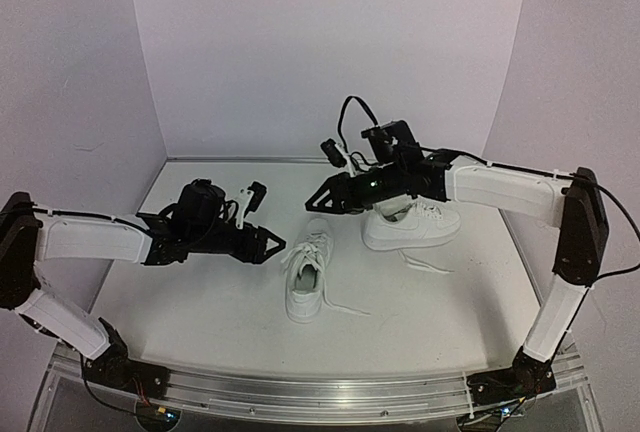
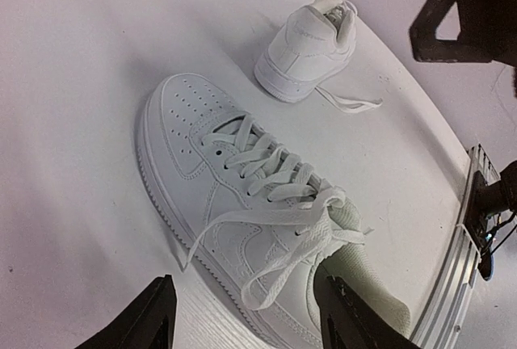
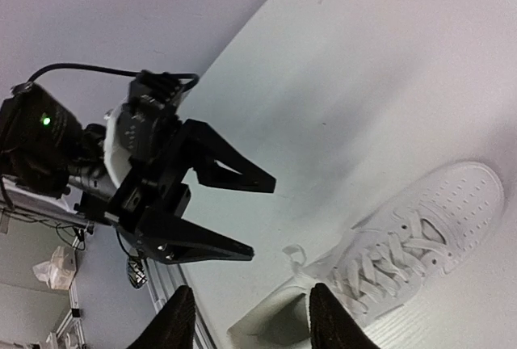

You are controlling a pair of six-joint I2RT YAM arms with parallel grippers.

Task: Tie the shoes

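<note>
Lying near the middle of the table [image 1: 200,302] in the top view, the near shoe [image 1: 306,280] has its toe toward 12 o'clock and its heel toward 6 o'clock. Its laces [image 2: 271,232] are loose and untied: they cross the tongue in slack strands, and one end trails onto the table at about 4 o'clock of the heel. The far shoe [image 1: 412,225] stands apart from it at roughly 2 o'clock, with its heel toward 9 o'clock and its toe toward 3 o'clock. A stray lace end [image 1: 425,265] lies on the table at 6 o'clock of that far shoe.

The left gripper [image 1: 276,244] reaches in from 9 o'clock and points at the near shoe's lacing. Its tips are just beside the shoe. Its jaws are spread apart with nothing between them, as the right wrist view plainly shows. From the left wrist view the two dark fingers [image 2: 153,321] frame the shoe's collar and loose laces without pinching them.

The right gripper [image 1: 318,197] comes in from 3 o'clock, passes in front of the far shoe, and hangs at about 12 o'clock of the near shoe's toe. Its own camera shows both fingers [image 3: 179,321] parted, with bare table and shoe visible in the gap, so it holds nothing
</note>
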